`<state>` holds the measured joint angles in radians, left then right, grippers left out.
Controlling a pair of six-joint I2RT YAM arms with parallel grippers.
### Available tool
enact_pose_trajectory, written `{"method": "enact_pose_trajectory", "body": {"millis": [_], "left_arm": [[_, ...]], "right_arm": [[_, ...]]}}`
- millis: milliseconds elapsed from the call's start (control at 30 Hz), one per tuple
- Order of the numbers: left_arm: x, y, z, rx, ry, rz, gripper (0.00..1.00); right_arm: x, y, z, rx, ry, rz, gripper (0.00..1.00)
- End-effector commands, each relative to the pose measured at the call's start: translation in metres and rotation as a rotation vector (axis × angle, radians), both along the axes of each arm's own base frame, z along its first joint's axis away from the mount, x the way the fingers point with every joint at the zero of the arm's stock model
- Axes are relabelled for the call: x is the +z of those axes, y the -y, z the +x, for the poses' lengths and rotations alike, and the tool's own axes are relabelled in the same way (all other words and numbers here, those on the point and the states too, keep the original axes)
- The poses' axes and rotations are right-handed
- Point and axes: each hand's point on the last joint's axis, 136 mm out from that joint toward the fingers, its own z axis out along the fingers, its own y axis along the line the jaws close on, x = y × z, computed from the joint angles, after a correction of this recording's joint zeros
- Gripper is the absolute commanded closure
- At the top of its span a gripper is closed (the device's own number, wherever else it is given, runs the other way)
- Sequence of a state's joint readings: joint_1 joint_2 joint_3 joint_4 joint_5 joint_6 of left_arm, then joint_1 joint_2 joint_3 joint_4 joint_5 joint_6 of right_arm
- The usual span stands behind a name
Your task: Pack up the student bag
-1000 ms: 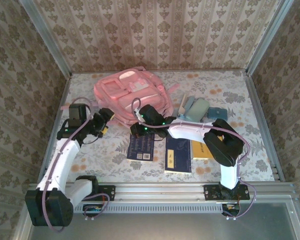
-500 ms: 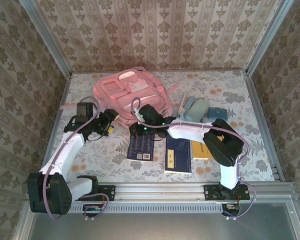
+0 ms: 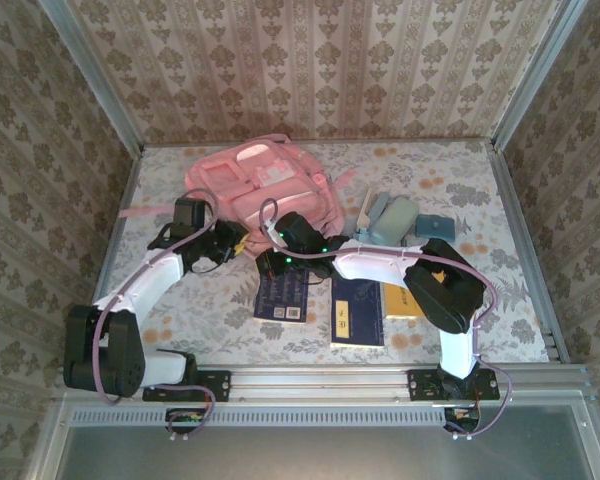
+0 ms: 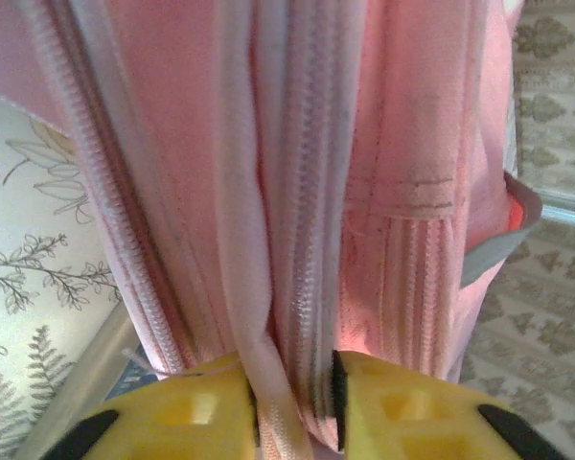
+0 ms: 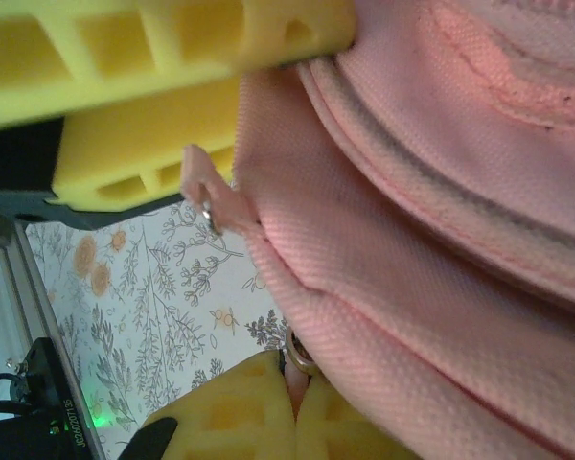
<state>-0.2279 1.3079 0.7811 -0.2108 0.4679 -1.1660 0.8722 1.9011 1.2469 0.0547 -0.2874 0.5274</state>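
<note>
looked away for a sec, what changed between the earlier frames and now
The left gripper swung right to the pink backpack's near edge and closed on a fabric fold beside its zip. The right gripper stayed shut on a zip pull; the backpack and navy books look unmoved.

Little can be read. A black box (image 5: 50, 407), low and left of the right gripper (image 5: 295, 402), bears one line of small white print running sideways. It looks like letters and digits but is too small to read surely. On the near side of that gripper, a dark blue book (image 3: 283, 295) has a pale label at its near edge. The second book (image 3: 357, 310), to its right, has a small yellow mark. Neither is legible. The bag (image 3: 270, 185) has a pale patch; whether it bears print cannot be told.
</note>
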Motion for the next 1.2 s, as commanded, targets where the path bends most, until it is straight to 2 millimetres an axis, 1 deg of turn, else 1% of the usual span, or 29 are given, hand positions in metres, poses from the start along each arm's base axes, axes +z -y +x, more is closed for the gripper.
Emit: {"method": "enact_pose_trajectory", "body": {"millis": [0,67,267,500,667,1067,1167], "left_arm": [[0.013,-0.001,0.015,0.01,0.077,0.019,0.92],[0.012,-0.005,0.017,0.019,0.08,0.036,1.0],[0.006,-0.022,0.025,0.071,0.065,0.074,1.0],[0.011,-0.032,0.032,0.102,0.075,0.089,1.0],[0.012,-0.037,0.033,0.114,0.07,0.083,1.0],[0.013,-0.05,0.03,0.131,0.07,0.086,1.0],[0.014,-0.054,0.028,0.132,0.07,0.091,1.0]], "right_arm": [[0.013,-0.001,-0.004,0.0,0.03,0.002,1.0],[0.011,0.005,-0.004,-0.02,0.029,-0.024,1.0],[0.013,0.022,-0.006,-0.056,0.047,-0.063,1.0],[0.009,0.039,-0.009,-0.075,0.047,-0.101,1.0],[0.001,0.052,-0.01,-0.089,0.039,-0.136,1.0],[-0.002,0.087,-0.007,-0.11,0.04,-0.183,1.0],[-0.005,0.1,-0.003,-0.116,0.031,-0.206,1.0]]}}
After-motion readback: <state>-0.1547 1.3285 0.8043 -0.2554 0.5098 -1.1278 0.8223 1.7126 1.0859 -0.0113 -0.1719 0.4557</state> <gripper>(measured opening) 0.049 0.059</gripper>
